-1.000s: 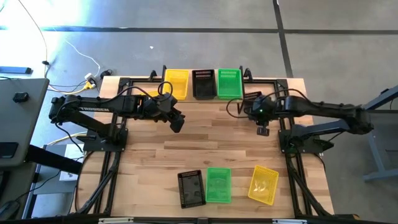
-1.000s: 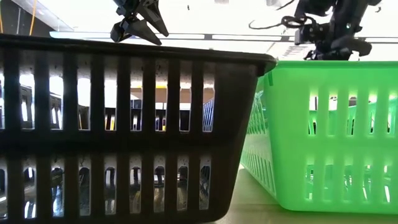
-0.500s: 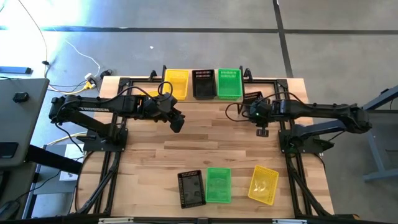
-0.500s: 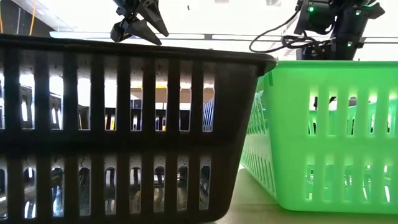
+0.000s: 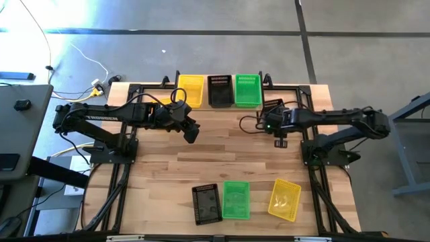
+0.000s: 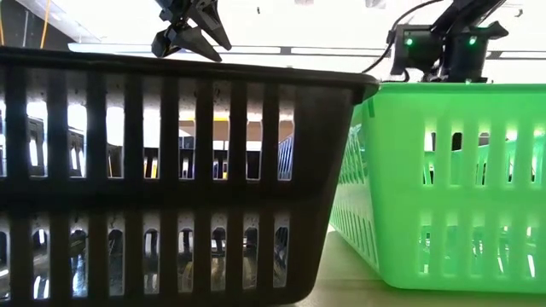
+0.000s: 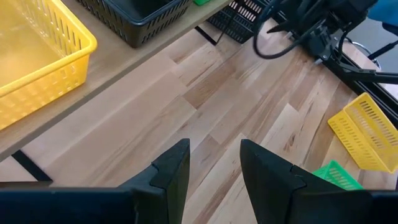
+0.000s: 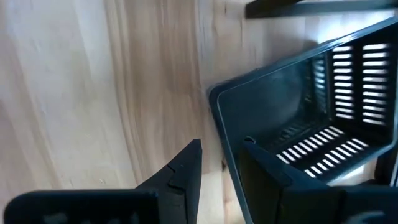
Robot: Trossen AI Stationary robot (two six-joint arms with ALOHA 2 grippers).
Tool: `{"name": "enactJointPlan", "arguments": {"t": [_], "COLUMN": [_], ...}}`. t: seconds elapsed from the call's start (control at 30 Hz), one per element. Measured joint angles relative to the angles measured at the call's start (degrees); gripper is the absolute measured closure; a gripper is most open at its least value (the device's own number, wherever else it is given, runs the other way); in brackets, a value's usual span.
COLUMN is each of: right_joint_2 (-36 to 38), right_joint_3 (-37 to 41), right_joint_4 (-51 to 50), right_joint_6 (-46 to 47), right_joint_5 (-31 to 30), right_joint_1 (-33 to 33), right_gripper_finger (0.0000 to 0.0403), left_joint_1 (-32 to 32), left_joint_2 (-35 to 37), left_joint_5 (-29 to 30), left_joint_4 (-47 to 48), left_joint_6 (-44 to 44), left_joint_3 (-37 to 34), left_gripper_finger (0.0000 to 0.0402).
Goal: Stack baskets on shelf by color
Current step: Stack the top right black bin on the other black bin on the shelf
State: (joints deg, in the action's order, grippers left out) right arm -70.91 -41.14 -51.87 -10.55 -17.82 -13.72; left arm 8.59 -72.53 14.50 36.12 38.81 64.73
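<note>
High view looks down at a slant; low view sits level against the black basket [image 6: 171, 179] (both show it).

Bright, even daylight overhead; glare washing the floor [image 5: 80, 47] at upper left. Blown-out white backlight behind the black basket [image 6: 171, 170] in the low view. Slight motion blur in right wrist view.

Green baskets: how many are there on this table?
2. One green basket stands at the far edge of the table, beside a black basket. The other green basket lies near the front edge. More may be nested inside either, hidden.
</note>
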Motion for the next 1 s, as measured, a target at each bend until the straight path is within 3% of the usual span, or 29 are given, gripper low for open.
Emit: {"name": "enactJointPlan", "arguments": {"t": [0.4, 0.73, 1.0], "right_joint_2": [-8.4, -9.0, -9.0], "right_joint_3": [0.0, 0.0, -1.1], "right_joint_4": [0.0, 0.2, -1.0], "right_joint_6": [0.6, 0.6, 2.9], "right_joint_5": [-2.6, -4.2, -4.1], "right_joint_1": [-0.6, -0.6, -0.1], "right_gripper_finger": [0.0314, 0.0397, 0.0402], "left_joint_1": [0.0, 0.0, 0.0], "left_joint_2": [0.0, 0.0, 0.0], "left_joint_5": [-0.4, -0.6, -0.5], "left_joint_4": [0.0, 0.0, 0.0], "left_joint_6": [0.0, 0.0, 0.0], "left_joint_3": [0.0, 0.0, 0.0], "left_gripper_finger": [0.0271, 0.0271, 0.0271]}}
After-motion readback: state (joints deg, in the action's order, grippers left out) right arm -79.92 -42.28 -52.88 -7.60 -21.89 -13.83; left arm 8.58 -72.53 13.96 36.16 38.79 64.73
